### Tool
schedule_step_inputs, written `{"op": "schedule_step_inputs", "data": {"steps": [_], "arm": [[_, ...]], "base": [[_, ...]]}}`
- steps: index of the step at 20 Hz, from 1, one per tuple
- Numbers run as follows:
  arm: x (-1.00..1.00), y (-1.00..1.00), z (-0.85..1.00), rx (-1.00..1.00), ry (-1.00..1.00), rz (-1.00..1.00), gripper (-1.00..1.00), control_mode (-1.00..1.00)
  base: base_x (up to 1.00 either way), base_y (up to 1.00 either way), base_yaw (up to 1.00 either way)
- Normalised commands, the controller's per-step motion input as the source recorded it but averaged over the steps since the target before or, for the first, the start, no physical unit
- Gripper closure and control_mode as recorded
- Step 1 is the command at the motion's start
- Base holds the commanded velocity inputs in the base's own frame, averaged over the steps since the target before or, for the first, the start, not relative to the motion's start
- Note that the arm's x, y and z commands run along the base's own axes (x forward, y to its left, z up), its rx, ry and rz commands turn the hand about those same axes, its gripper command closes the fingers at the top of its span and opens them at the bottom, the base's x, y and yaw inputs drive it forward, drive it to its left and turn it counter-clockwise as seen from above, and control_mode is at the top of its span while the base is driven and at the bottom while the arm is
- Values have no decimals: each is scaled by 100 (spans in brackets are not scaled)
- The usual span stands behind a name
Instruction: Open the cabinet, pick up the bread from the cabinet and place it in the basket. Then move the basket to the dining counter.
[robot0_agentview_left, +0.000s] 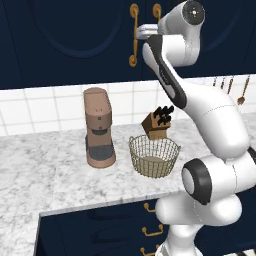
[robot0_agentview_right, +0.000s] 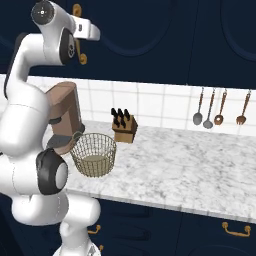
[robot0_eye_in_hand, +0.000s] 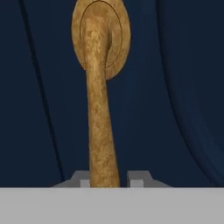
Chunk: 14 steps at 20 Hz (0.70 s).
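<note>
Two fingertips: gripper (robot0_eye_in_hand: 105, 181) clamped on cabinet (robot0_agentview_left: 65, 40) handle (robot0_eye_in_hand: 99, 109).
Pull: straight out along the door's arc, keeping the grip square.

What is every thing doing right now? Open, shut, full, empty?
cabinet: doors shut
brass handle: between the claw's fingers
claw: shut on the brass handle
basket: empty, upright on the counter
coffee machine: upright, nothing under its spout
knife block: knives in it

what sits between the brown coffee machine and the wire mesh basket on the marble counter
Nothing: in the left base view a bare strip of white marble counter separates the brown coffee machine from the tan wire mesh basket. The wooden knife block stands behind the basket, not between them.
</note>
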Motion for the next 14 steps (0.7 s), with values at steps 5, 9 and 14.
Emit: {"op": "schedule_step_inputs", "data": {"steps": [5, 9, 14], "arm": [[-100, -43, -1, 0, -18, 0, 100, -100], [-100, -74, 0, 0, -9, 0, 100, -100], [-100, -90, 12, 4, 9, 0, 100, -100]], "base": [[0, 0, 0], [0, 0, 0], [0, 0, 0]]}}
